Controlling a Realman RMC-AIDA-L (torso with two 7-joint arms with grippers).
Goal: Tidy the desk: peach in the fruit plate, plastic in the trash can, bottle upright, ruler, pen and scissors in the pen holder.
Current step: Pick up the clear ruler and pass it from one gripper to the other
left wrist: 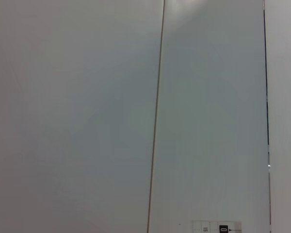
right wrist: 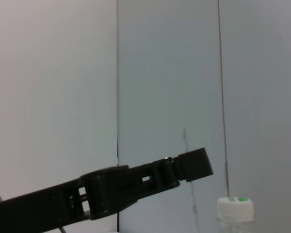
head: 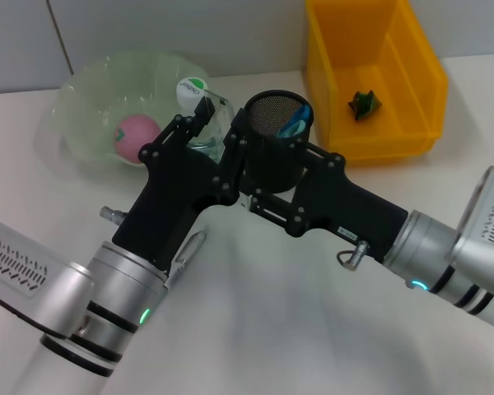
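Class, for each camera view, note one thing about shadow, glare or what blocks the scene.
Head view: both black grippers crowd the middle, hiding much of the bottle and the mesh pen holder. Left wrist view: wall panels with a bright glare at the top. Right wrist view: the left gripper reads as a dark silhouette against the wall.

A black linkage finger [right wrist: 111, 191] is stretching across the lower part of the right wrist view, its blunt tip [right wrist: 196, 164] pointing toward a bottle. The bottle's white cap [right wrist: 235, 208], marked with a green spot, is standing just beyond and below that tip, apart from it. Behind both, a pale panelled wall [right wrist: 165, 73] with thin vertical seams is filling the background.
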